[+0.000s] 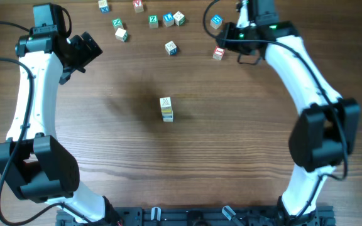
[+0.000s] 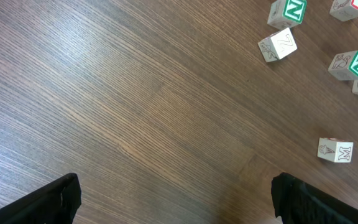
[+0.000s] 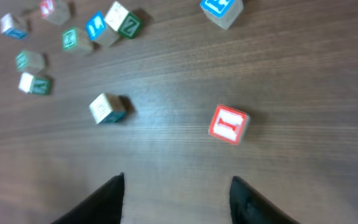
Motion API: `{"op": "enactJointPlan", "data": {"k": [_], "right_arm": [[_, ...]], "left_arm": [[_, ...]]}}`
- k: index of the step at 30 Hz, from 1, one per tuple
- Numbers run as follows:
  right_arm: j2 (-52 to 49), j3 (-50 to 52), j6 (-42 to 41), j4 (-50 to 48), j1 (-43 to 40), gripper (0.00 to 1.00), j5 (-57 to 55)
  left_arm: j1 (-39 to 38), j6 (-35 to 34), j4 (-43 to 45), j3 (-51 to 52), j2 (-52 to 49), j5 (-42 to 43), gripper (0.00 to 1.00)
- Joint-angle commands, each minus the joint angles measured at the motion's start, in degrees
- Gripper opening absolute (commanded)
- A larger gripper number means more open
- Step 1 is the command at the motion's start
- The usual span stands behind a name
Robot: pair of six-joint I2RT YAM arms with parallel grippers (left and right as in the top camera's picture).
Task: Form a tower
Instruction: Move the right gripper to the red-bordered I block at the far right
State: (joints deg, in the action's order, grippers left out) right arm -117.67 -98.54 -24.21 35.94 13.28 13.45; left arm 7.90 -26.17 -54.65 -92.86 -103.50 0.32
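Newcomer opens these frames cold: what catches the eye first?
The short tower of letter cubes stands alone mid-table, a yellow face showing low on it. Next comes the scatter of loose cubes along the far edge. The right gripper is open near them, with the red-lettered I cube just ahead of it.

The tower (image 1: 166, 109) is pale smooth wood; the table (image 1: 168, 163) is matt, fine-grained dark wood.

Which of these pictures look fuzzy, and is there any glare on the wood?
Right wrist view: smeared, the far cubes most, the red-lettered cube less so. Left wrist view: crisp grain, with a pale sheen across the table. Overhead view: even light, the tower small but clear.
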Motion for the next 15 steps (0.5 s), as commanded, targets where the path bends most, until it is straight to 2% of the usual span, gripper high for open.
{"op": "enactJointPlan", "data": {"k": [1, 7, 12, 15], "right_arm": [[-5.05, -1.16, -1.05, -2.99, 1.73, 0.72, -8.20], [-10.16, -1.14, -4.87, -8.37, 2.21, 0.75, -14.47], [-12.33, -1.14, -4.90, -10.95, 2.21, 0.70, -19.10], [-13.14, -1.09, -4.87, -11.65, 2.25, 0.64, -19.08]], "left_arm": [[0.11, 0.44, -0.02, -0.81, 1.14, -0.35, 1.00], [0.11, 0.44, -0.02, -0.81, 1.14, -0.35, 1.00], [0.11, 0.44, -0.02, -0.81, 1.14, -0.35, 1.00], [0.11, 0.44, -0.02, -0.81, 1.14, -0.35, 1.00]]}}
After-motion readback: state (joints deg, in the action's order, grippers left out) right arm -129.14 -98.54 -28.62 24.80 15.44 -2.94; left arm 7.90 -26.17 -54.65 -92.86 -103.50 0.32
